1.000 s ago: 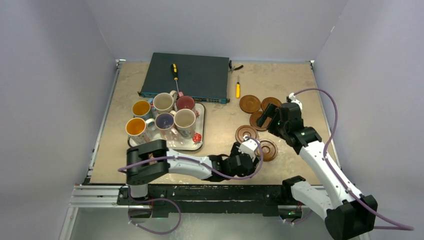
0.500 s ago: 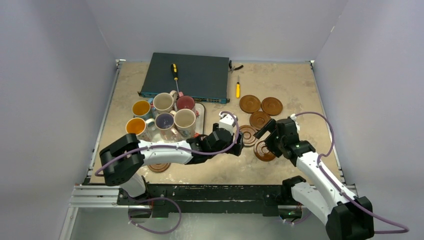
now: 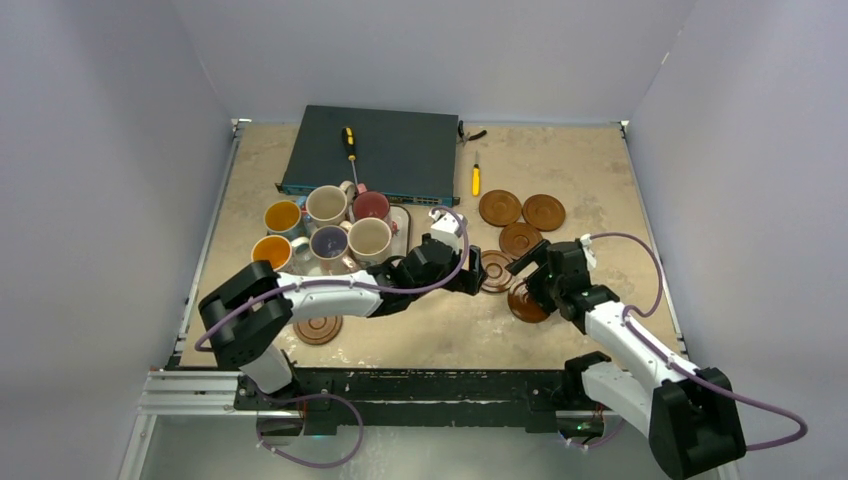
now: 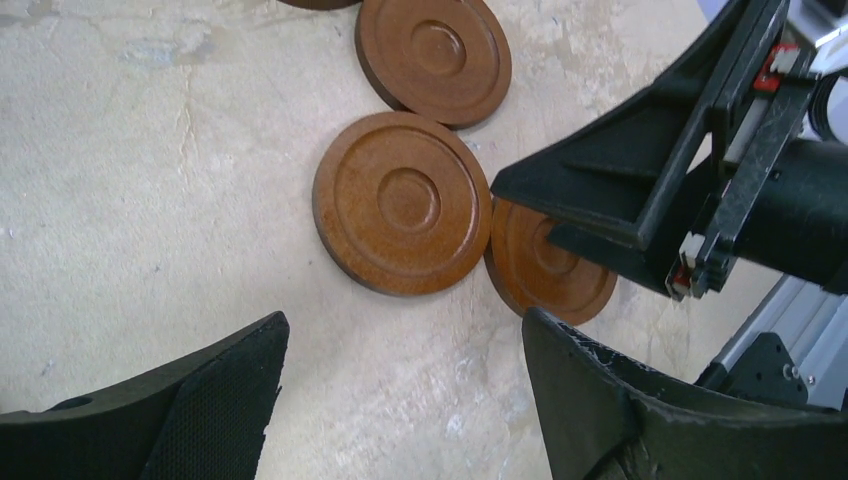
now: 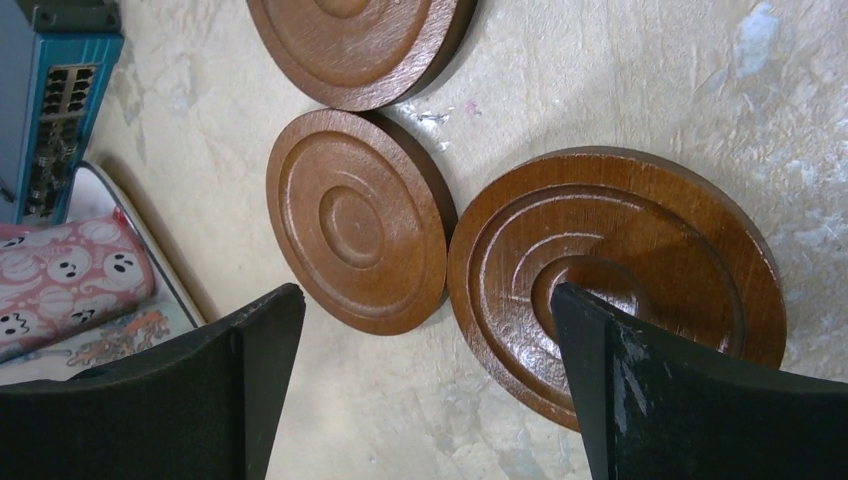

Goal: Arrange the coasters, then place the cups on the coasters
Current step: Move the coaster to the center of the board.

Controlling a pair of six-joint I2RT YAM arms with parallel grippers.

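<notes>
Both end effectors open over the coasters
We see the left end effector [image 4: 400,350] with its jaws apart and nothing between them, above a coaster [image 4: 403,203] mid-table; the right end effector [image 5: 425,330] is spread wide too, low over the neighbouring coaster [image 5: 610,280] just beside it. Three more coasters [image 3: 519,239] lie beyond, and a sixth [image 3: 318,329] sits well apart near the left arm's base. The cups [image 3: 328,230] cluster at the tray [image 3: 400,218] on the table [image 3: 590,160]

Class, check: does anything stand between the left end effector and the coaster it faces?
Nothing lies between the open left end effector and the middle coaster. The right end effector, also open, hangs close beside it, over the neighbouring coaster.
</notes>
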